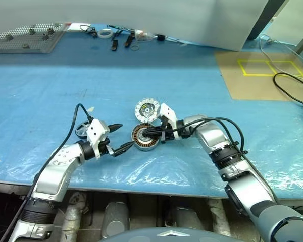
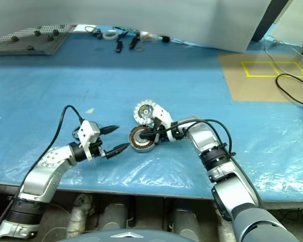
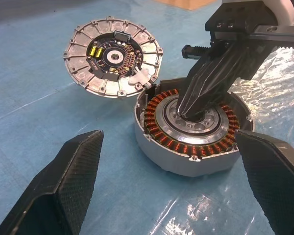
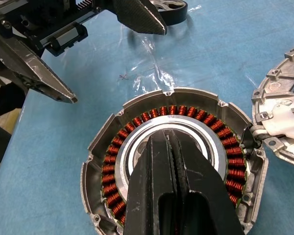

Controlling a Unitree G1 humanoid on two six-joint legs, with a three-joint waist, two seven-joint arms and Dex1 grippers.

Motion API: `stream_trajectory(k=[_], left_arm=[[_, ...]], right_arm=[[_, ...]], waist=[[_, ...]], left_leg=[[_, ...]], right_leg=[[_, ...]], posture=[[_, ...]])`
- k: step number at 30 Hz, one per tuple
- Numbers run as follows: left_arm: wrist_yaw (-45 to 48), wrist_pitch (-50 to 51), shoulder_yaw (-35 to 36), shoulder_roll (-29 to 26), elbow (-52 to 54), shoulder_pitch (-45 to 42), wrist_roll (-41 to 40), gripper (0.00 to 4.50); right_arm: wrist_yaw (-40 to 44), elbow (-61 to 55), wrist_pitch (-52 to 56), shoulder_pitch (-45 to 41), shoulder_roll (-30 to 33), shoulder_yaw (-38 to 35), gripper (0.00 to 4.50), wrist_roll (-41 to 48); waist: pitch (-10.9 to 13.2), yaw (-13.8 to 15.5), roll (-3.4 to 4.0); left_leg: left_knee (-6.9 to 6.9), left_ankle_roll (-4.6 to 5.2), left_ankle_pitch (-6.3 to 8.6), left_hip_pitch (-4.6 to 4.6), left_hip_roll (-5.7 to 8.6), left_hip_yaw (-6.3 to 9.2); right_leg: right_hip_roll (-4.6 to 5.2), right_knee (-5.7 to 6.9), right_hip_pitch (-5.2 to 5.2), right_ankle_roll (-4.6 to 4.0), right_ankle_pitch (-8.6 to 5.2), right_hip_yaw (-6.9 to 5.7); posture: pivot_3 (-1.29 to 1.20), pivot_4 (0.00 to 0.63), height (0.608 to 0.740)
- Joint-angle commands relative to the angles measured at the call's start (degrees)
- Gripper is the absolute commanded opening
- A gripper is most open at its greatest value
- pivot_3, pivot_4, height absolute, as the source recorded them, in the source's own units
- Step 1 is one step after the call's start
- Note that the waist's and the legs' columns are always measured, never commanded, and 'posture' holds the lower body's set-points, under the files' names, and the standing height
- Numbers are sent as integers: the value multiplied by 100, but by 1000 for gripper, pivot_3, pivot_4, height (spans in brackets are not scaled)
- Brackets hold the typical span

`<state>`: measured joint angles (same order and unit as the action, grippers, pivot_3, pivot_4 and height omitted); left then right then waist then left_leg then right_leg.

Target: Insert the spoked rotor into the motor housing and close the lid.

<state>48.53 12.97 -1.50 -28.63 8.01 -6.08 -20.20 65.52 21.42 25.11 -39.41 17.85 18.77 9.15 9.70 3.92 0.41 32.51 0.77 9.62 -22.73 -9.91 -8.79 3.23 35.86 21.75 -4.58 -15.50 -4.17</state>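
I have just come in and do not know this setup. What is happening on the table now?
A two-armed robot is assembling a motor on a blue table. The right gripper, fingers shut, points its tips into the open centre of the housing. The left gripper waits beside the housing with fingers open, holding nothing. The rotor lies on the table behind the left gripper, not yet inserted. The lid lies next to the housing, so the housing is not closed.

Motor housing (image 3: 193,134) pale silver with a ring of copper-orange windings, lid (image 3: 112,57) silver-white with segmented rim, black centre and yellow parts, black ribbed fingers (image 3: 206,83), glossy blue worktop (image 1: 141,75) with a tan patch marked by yellow squares (image 1: 270,67) at the far right corner
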Motion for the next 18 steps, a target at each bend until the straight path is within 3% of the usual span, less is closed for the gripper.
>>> stream_trajectory(k=[1,4,13,18], left_arm=[[35,-44,227,-102,152,-16,-122,4500],[-87,76,426,-129,239,-37,-259,4500],[-248,194,1181,-557,358,67,-389,4500],[128,472,1479,-1458,22,-349,-345,4500]], right_arm=[[35,-145,240,-19,-112,-348,33,396],[-44,-203,25,-148,-88,-565,33,447],[125,-1614,1064,-104,336,-847,33,1096],[-35,-1792,1121,66,506,-840,33,1081]], waist=[[0,-4,1],[1,-1,1],[1,3,1],[1,14,0]], left_leg=[[0,0,0,2,0,0],[0,1,-1,-3,-2,0],[3,4,-2,-36,-2,4],[5,2,-2,-34,-5,7]], right_leg=[[0,0,-1,0,0,0],[-1,1,5,0,0,0],[-1,0,29,1,1,-9],[-4,1,29,0,1,-10]], posture=[[0,150,740],[0,150,740],[0,150,740],[0,150,740]])
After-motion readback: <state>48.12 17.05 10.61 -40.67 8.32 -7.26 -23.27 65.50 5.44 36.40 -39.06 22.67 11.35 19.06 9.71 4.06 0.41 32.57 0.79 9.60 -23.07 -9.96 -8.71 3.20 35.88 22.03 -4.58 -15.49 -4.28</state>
